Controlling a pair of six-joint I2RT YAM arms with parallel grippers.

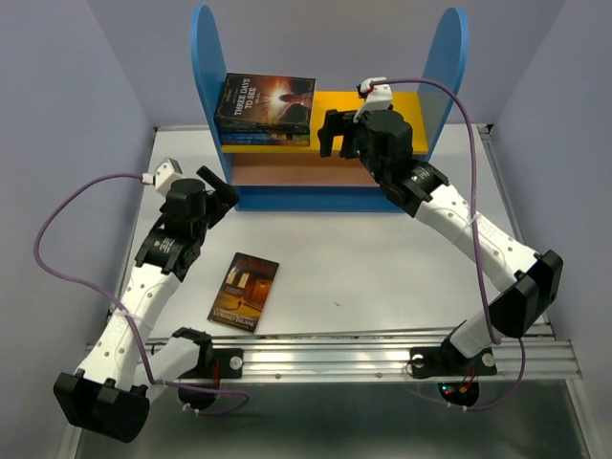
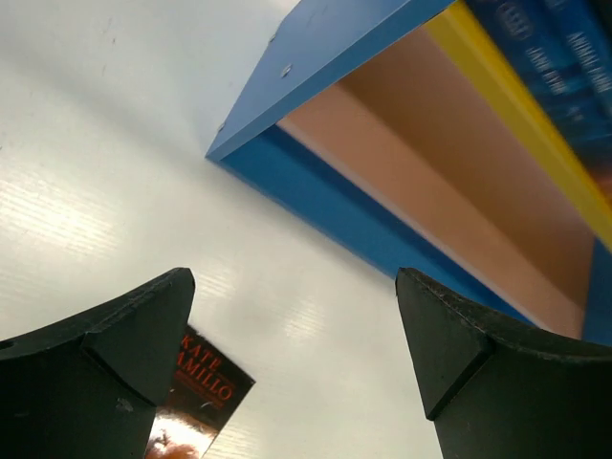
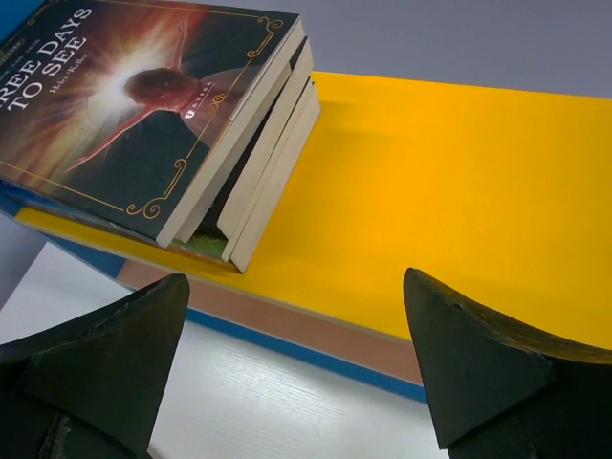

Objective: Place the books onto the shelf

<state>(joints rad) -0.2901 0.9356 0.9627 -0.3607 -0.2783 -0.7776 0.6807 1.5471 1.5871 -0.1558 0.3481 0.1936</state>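
Clearly, the stack (image 1: 265, 107) at the yellow board's (image 3: 430, 172) left end reads "THREE DAYS TO SEE"; the lone book (image 1: 244, 292), "MILLO". Both the left gripper (image 2: 296, 287) and right gripper (image 3: 296, 287) gape wide, empty.

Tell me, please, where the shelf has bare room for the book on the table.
The yellow board is bare from the stack of books to the right blue panel, though the open right gripper hovers in front. The brown board below looks bare too. Crowded: the yellow board's left end.

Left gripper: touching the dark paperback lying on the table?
Apart. The top view shows the open left gripper up by the shelf, with bare white table between it and the dark paperback.
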